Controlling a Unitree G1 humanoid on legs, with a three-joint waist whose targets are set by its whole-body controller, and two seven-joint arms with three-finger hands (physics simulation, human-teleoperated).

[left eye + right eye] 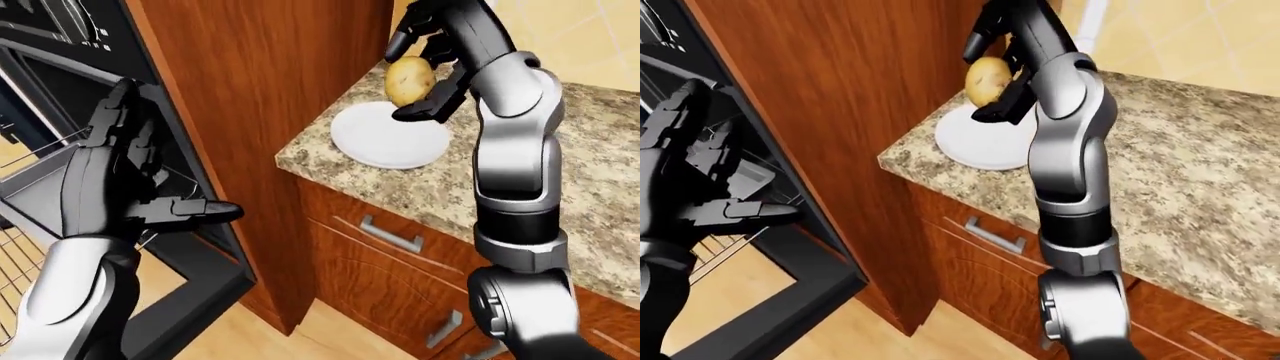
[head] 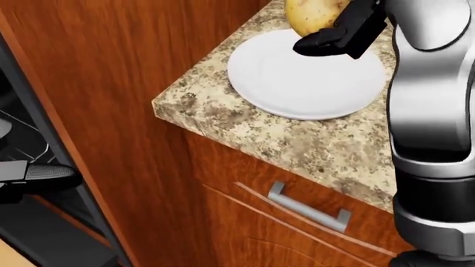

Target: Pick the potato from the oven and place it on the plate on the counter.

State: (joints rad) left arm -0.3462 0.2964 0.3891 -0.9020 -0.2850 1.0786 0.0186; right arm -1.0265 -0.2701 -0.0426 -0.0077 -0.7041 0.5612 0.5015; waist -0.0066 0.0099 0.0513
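Observation:
My right hand [image 1: 425, 71] is shut on the yellow-brown potato [image 1: 408, 81] and holds it a little above the white plate [image 1: 385, 139], near the plate's top edge. The plate lies on the speckled granite counter [image 1: 560, 180] close to its left corner. The head view shows the potato [image 2: 316, 14] at the top edge, over the plate [image 2: 304, 78]. My left hand [image 1: 130, 176] is open and empty, fingers spread, in front of the open oven [image 1: 60, 112] at the left.
A tall wooden cabinet panel [image 1: 260, 90] stands between the oven and the counter. Wooden drawers with metal handles [image 1: 392, 234] sit under the counter. The oven door [image 1: 190, 300] hangs open low at the left, with wire racks [image 1: 20, 255] inside.

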